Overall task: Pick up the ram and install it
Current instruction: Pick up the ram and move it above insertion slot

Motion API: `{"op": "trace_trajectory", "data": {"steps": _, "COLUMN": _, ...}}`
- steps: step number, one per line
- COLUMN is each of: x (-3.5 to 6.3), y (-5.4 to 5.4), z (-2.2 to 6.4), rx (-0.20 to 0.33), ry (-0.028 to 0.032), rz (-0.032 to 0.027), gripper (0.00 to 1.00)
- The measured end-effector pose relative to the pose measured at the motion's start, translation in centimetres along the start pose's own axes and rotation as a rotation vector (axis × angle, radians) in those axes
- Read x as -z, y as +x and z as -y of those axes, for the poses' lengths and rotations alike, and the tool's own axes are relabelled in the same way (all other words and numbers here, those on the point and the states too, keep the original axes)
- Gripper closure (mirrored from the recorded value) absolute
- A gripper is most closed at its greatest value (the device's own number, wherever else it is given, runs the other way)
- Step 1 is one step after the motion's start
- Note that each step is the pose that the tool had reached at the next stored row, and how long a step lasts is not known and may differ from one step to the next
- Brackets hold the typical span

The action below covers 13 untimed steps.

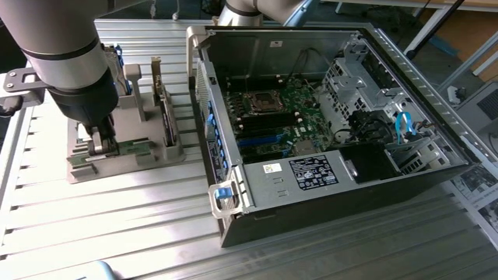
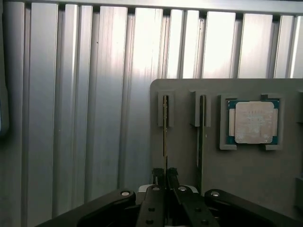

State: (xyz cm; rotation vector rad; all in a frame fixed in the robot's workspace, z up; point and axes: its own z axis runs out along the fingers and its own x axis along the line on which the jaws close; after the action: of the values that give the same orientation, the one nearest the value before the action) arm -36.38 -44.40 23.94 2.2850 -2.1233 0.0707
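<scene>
2 ram sticks (image 2: 165, 124) (image 2: 202, 135), 1 processor (image 2: 254, 122), 1 case (image 1: 327, 205)

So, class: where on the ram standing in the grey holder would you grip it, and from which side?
Pinch its two flat faces at the upper edge, coming straight from above. The ram stands on edge in slots of the holder, with a second stick beside it. The pincer sits there, shut on it.

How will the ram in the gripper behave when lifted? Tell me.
The ram is a thin board standing on edge in the holder, so it is probably stiff and light. The gripper pinches it near the middle, so it should stay fairly level. It is likely fragile if twisted.
</scene>
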Motion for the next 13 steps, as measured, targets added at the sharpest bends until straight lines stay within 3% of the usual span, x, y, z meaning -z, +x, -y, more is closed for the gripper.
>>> {"op": "trace_trajectory", "data": {"steps": 13, "x": 1.47, "y": 0.1, "z": 0.02, "rx": 0.0, "ry": 0.0001, "rz": 0.0001, "gripper": 0.87}}
